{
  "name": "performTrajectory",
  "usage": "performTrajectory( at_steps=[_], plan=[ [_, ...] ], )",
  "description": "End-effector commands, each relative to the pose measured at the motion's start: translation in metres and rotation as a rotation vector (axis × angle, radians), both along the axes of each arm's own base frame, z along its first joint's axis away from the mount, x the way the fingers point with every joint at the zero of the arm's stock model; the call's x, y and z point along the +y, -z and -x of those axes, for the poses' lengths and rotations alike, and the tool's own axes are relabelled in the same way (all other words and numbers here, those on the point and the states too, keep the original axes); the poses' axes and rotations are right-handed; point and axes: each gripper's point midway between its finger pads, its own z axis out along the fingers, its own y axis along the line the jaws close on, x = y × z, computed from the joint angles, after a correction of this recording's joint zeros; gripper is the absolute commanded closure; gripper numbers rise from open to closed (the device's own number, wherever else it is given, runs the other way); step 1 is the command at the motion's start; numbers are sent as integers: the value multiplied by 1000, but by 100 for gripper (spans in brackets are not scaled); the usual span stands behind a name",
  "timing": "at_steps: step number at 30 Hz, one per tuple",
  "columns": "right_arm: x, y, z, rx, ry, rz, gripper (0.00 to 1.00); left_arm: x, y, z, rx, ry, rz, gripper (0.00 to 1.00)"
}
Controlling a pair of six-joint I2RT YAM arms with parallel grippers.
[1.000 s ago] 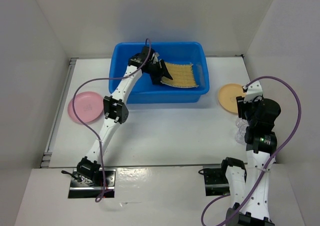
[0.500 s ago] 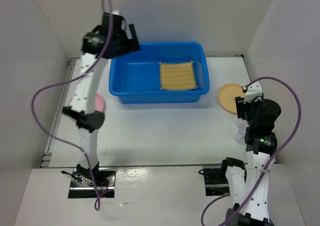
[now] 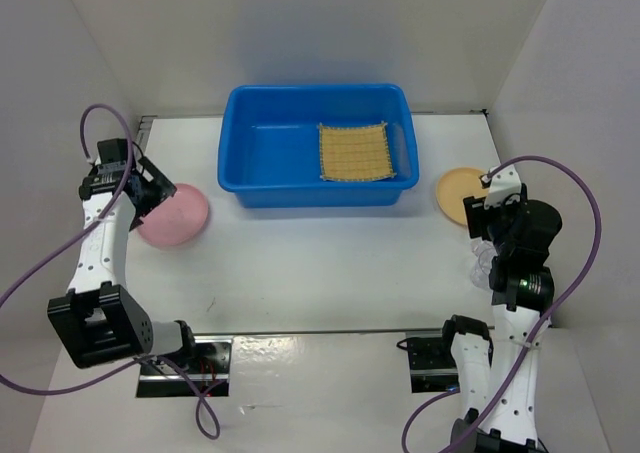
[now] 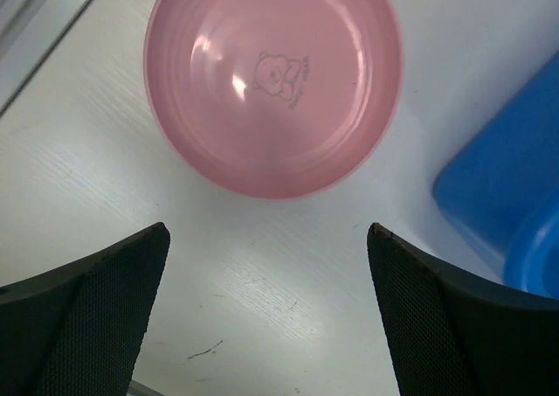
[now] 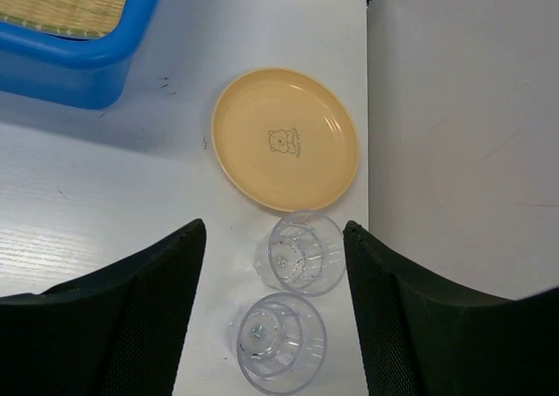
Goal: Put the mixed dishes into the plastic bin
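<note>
we are holding our left tool point(image 4: 266, 239) spread wide just short of the pink plate point(image 4: 272, 81), which is lying flat on the surface point(image 3: 320, 263) dead ahead of it, left of the blue bin point(image 3: 300, 195) and well apart from the right arm point(image 3: 520, 243).

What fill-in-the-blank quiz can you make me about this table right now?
The only thing in the bin is the ____.
The left gripper hovers open over the ____ plate.
Beside the tan plate stand ____ clear cups.
Missing words: mat; pink; two.
</note>
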Motion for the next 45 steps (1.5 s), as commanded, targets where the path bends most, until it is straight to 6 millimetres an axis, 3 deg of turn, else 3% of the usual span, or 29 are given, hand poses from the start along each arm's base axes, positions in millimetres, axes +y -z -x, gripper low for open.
performTrajectory(
  at_steps=[1,8,19,20,21,22,28,30,32,33,35,38,41,44,45],
  plan=[
    [4,-12,2,-45,-31,23,30,3,14,-18,-96,-54,118,0],
    [1,-7,-1,-23,-20,20,16,17,91,-1,1,-305,301,0],
    [3,-7,-1,-23,-28,17,7,15,161,6,121,-403,415,0],
    [3,-7,-1,-23,-28,17,7,17,163,2,121,-392,409,2],
    [3,-7,-1,-23,-28,17,7,16,167,3,134,-394,413,12],
    [3,-7,-1,-23,-28,17,6,15,172,3,146,-384,420,16],
    [2,-5,-2,-14,-28,14,3,18,173,-4,129,-381,415,24],
    [2,-5,-2,-14,-28,14,3,21,177,-2,141,-381,414,43],
    [2,-5,-2,-14,-28,14,3,24,175,-4,122,-367,428,63],
    [2,-5,-2,-14,-28,14,3,23,172,-8,111,-359,437,84],
    [2,-5,-2,-14,-28,14,2,25,165,-12,97,-346,448,91],
    [2,-5,-2,-14,-28,14,2,30,138,-21,30,-352,453,100],
    [2,-5,-2,-14,-28,14,2,37,81,-36,-123,-370,436,100],
    [2,-5,-2,-14,-28,14,2,45,10,-38,-349,-433,394,100],
    [2,-5,-2,-14,-28,14,2,43,-25,-33,-458,-433,373,100]
  ],
)
